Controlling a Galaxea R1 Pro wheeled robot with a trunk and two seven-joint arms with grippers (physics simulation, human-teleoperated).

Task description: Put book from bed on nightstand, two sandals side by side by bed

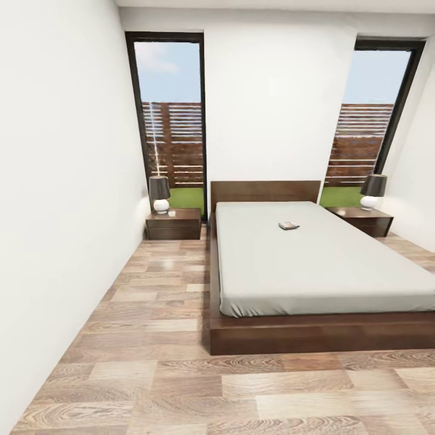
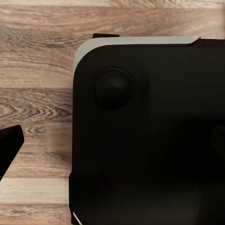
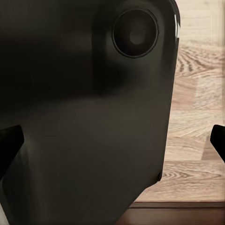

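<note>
The bed [image 1: 314, 272], with a dark wood frame and a plain off-white mattress, stands ahead and to the right in the head view. The book [image 1: 289, 226] lies flat on the mattress near the headboard. A dark nightstand [image 1: 175, 229] sits left of the bed and another nightstand [image 1: 364, 226] sits right of it. The sandals are out of view. My left gripper [image 2: 112, 150] and right gripper [image 3: 112, 145] hang open and empty over the robot's black base, far from the bed. The right gripper's fingertips [image 3: 9, 145] sit at the frame edges.
A lamp [image 1: 160, 193] stands on the left nightstand and another lamp [image 1: 373, 191] on the right one. A white wall [image 1: 54, 211] borders a wood-floor aisle [image 1: 157, 302] left of the bed. Tall windows [image 1: 172, 127] flank the headboard.
</note>
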